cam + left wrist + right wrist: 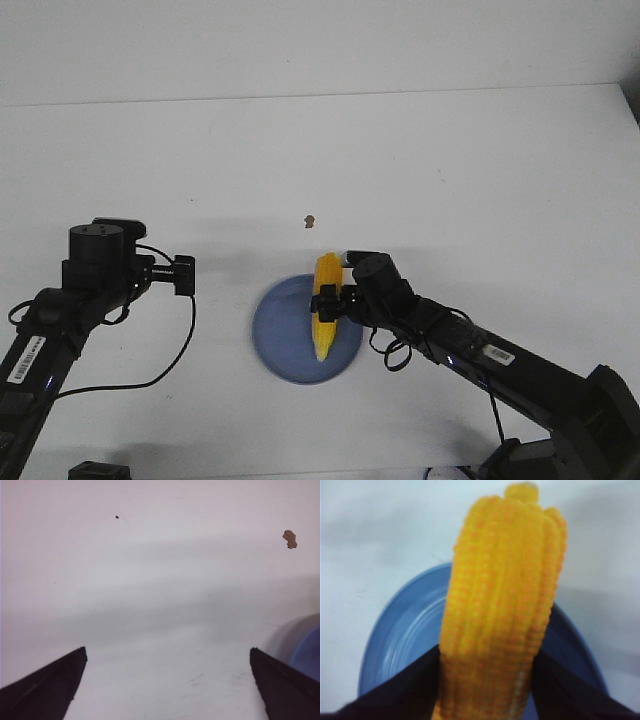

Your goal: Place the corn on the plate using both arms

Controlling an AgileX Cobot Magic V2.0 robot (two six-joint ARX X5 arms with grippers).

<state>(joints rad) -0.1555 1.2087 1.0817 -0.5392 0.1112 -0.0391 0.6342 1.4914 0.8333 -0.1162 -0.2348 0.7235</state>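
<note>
**Corn clamped in my right gripper over the plate**

A good deal is hidden from me. In the front view the right gripper [330, 303] covers the middle of the corn [326, 318], so I see only the cob's two ends there. I cannot tell from any view whether the corn touches the plate [281, 335] or hangs just above it. In the right wrist view the cob's lower part runs off the frame edge, the picture is soft, and the fingers [405, 690] show only as dark wedges on either side of it. The left wrist view catches just a blue sliver of the plate [309, 650] at the frame edge, part of it behind a finger.

The corn [502, 610] is bright yellow-orange, tapered, with lengthwise rows of kernels; its pale narrow tip points off the bottom of the right wrist view. In the front view it lies roughly along the near-far line over the plate's right half, its far end reaching past the rim. The plate [405, 630] is round, shallow and periwinkle blue.

My right gripper is closed on the corn, a finger pressed to each side. My left gripper [167, 680] is spread wide with nothing between its fingers, over bare table [450, 170] left of the plate. A small brown speck [309, 220] sits on the table beyond the plate.
</note>
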